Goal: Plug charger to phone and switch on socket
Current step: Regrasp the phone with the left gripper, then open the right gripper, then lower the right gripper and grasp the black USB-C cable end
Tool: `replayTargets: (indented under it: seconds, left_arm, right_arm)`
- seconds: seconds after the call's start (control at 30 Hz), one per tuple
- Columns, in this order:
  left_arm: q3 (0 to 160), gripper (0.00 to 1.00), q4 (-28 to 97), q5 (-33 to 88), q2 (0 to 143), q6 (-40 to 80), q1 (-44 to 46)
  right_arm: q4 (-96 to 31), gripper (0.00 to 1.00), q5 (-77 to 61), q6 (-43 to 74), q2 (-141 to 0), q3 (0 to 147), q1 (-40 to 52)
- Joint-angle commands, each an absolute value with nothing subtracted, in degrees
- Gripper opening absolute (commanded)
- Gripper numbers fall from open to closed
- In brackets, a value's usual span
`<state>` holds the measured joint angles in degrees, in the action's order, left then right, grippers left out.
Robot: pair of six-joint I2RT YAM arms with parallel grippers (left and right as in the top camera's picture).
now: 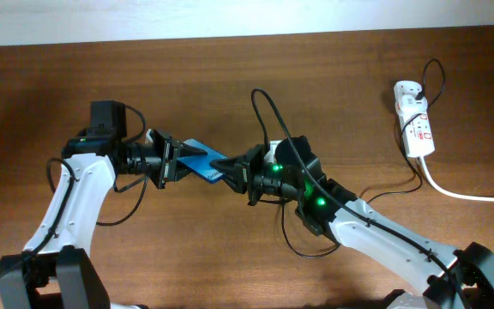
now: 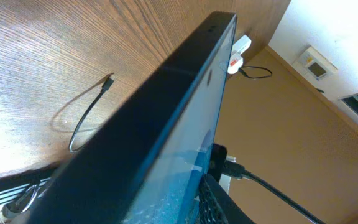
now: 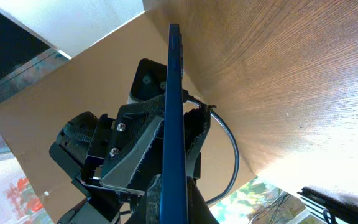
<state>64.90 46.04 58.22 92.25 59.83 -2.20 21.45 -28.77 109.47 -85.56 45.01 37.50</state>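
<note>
Left fingers (image 3: 135, 143) clamped on phone (image 1: 202, 160), held off the desk (image 1: 358, 103). Right fingers (image 1: 235, 167) closed on its other end.

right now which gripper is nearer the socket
Right. The right gripper sits at the end of the phone that faces the socket; the left gripper is at the phone's far end, farther away.

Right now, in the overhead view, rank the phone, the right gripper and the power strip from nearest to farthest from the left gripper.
Measured from the left gripper:
1. the phone, clamped in that gripper, so it is touching.
2. the right gripper, at the phone's other end, centre of the view.
3. the power strip, far off on the right side.
</note>
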Motion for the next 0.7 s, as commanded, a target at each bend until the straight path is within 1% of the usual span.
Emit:
replayTargets:
  seconds: [0.0,0.03,0.1,0.13,0.27,0.33,0.4,0.43,0.47,0.5,0.53,0.57,0.6,0.63,0.67]
  left_arm:
    - [64.86,0.19,46.48,58.46,91.07,60.86,-2.0]
    - [64.86,0.08,46.48,58.43,91.07,60.86,-2.02]
    - [64.86,0.0,46.48,58.43,91.07,60.88,-2.02]
    - [64.86,0.0,46.48,58.43,91.07,62.13,-2.02]
    - [64.86,0.0,45.01,58.67,91.07,68.45,-2.02]
    - [64.86,0.0,43.68,58.65,91.07,68.84,-2.02]
    - [64.86,0.0,40.86,56.36,91.07,68.75,-2.02]
    - [64.86,0.0,37.52,52.8,91.07,67.29,-2.02]
    - [64.86,0.0,34.63,49.32,91.07,64.86,-2.17]
    - [64.86,0.0,33.5,46.76,91.07,62.72,-2.57]
    - [64.86,0.0,33.45,45.5,91.07,60.71,-3.27]
    - [64.86,0.0,33.47,45.19,91.07,56.4,-5.08]
    - [64.86,0.0,33.98,45.74,91.07,52.93,-6.74]
    - [64.86,0.0,34.54,46.54,91.07,50.19,-8.16]
    - [64.86,0.0,34.5,47.62,91.07,49.15,-8.97]
  right_arm:
    - [21.91,0.05,-29.1,108.81,-84.93,46.04,38.33]
    - [21.91,0.07,-28.99,110.74,-84.93,46.04,39.0]
    - [21.91,0.08,-28.62,111.72,-84.93,46.04,40.18]
    - [21.91,0.08,-28.67,111.72,-84.93,46.04,40.23]
    - [21.91,0.17,-28.67,111.72,-84.93,46.04,40.23]
    - [21.91,0.22,-28.64,111.7,-84.93,46.04,40.23]
    - [21.89,0.32,-28.64,111.66,-84.93,46.04,40.21]
    - [21.1,0.61,-28.16,111.18,-84.93,46.04,40.12]
    - [18.41,0.88,-25.41,107.15,-84.93,46.04,40.1]
    - [15.09,0.99,-20.25,100.22,-84.93,46.04,40.1]
    - [11.18,0.99,-13.52,92.27,-84.93,46.04,40.1]
    - [4.95,0.99,-4.32,81.93,-84.93,46.04,39.94]
    - [2.79,0.93,1.39,65.84,-84.9,46.04,38.92]
    - [3.36,0.77,1.13,52.75,-84.38,46.09,37.3]
    - [1.3,0.84,1.15,45.21,-82.81,46.09,35.88]
